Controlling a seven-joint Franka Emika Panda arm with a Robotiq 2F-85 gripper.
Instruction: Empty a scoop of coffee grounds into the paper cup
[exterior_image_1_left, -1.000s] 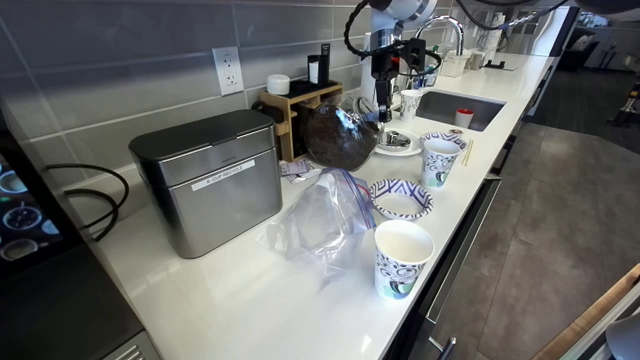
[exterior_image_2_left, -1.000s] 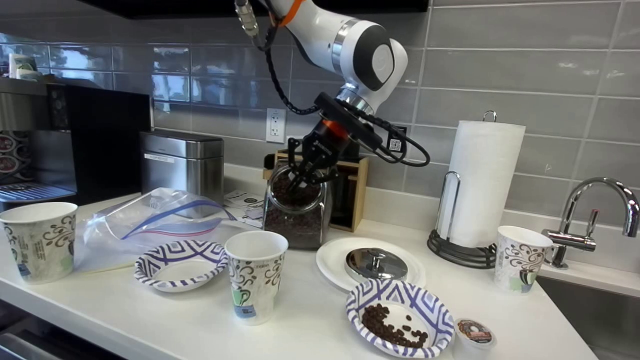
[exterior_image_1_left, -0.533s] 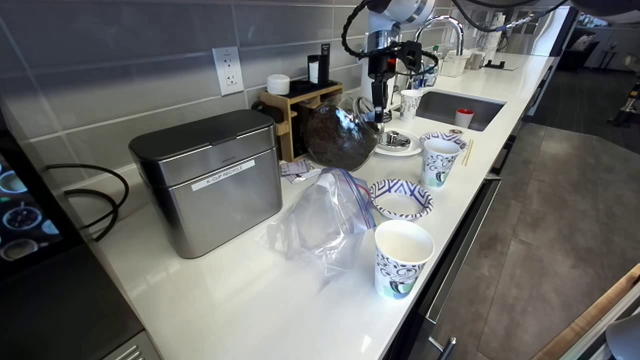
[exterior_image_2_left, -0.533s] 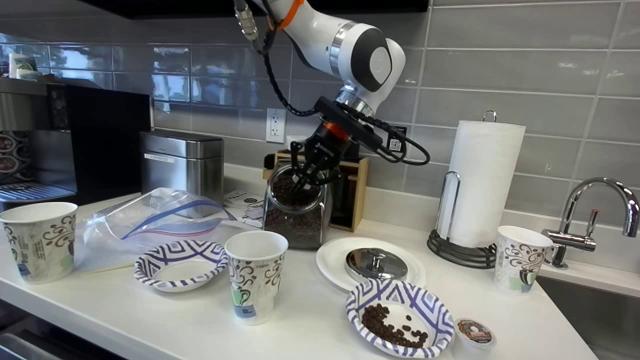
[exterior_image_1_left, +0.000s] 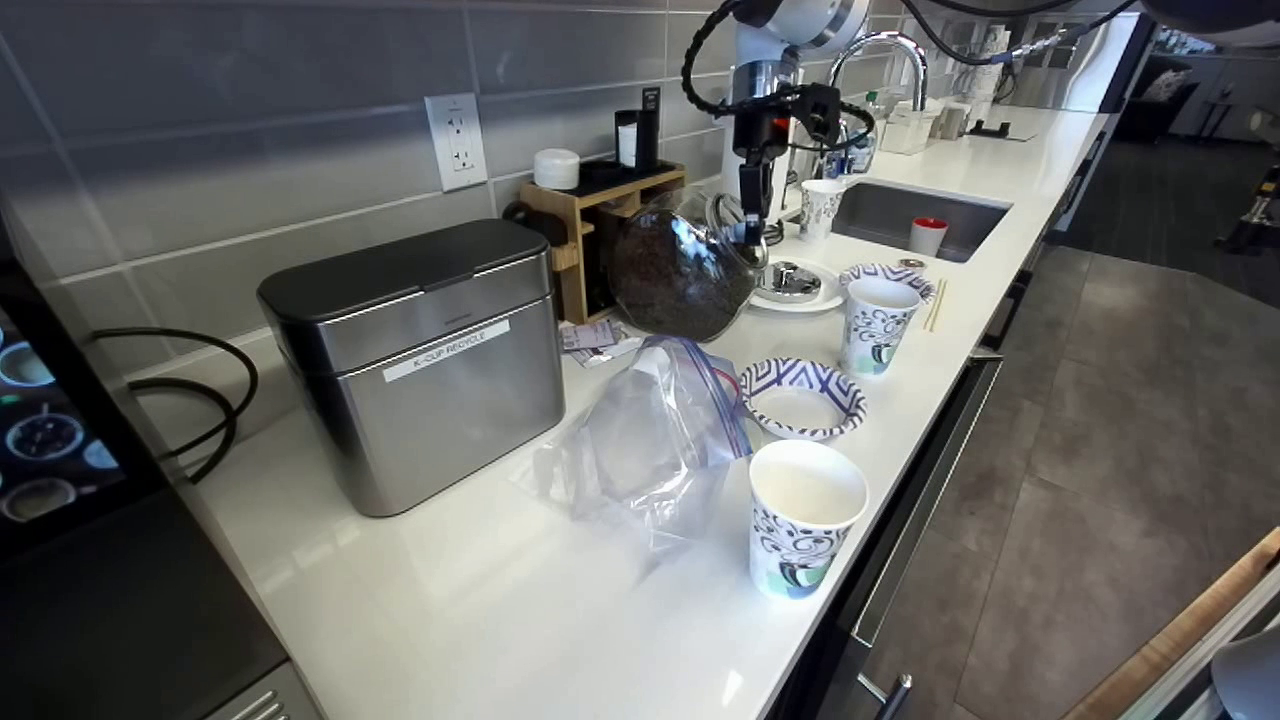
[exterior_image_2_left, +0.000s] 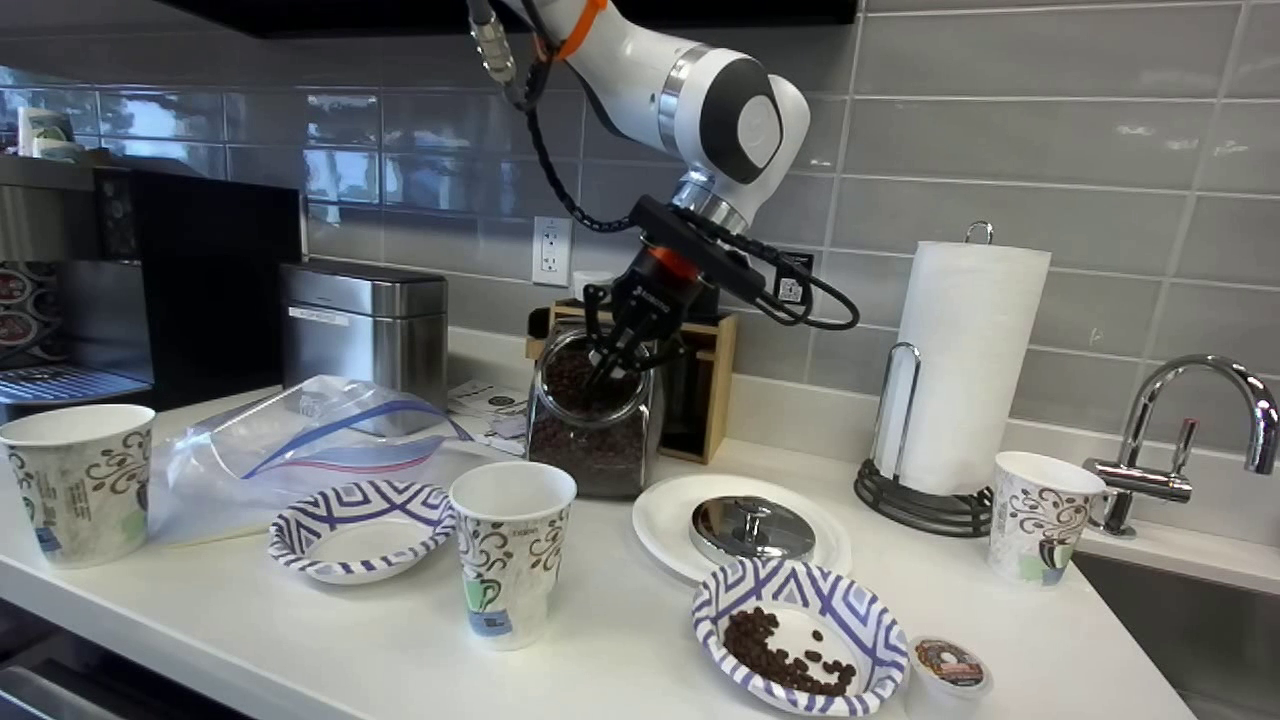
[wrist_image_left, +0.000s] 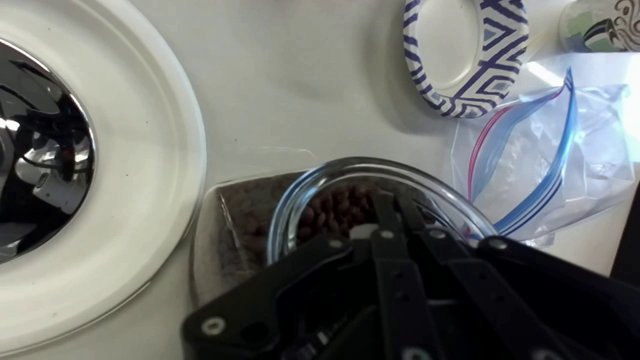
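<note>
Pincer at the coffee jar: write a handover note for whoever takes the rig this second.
Pincer: at the mouth of the glass jar, jaws nearly together; can't tell whether they grip a scoop.
Things: coffee beans in the jar; three paper cups upright on the counter, no coffee visible in them, target unclear.
Done: jar open, metal lid on the white plate.
Left: probably fill the scoop, carry it, empty into the cup.
</note>
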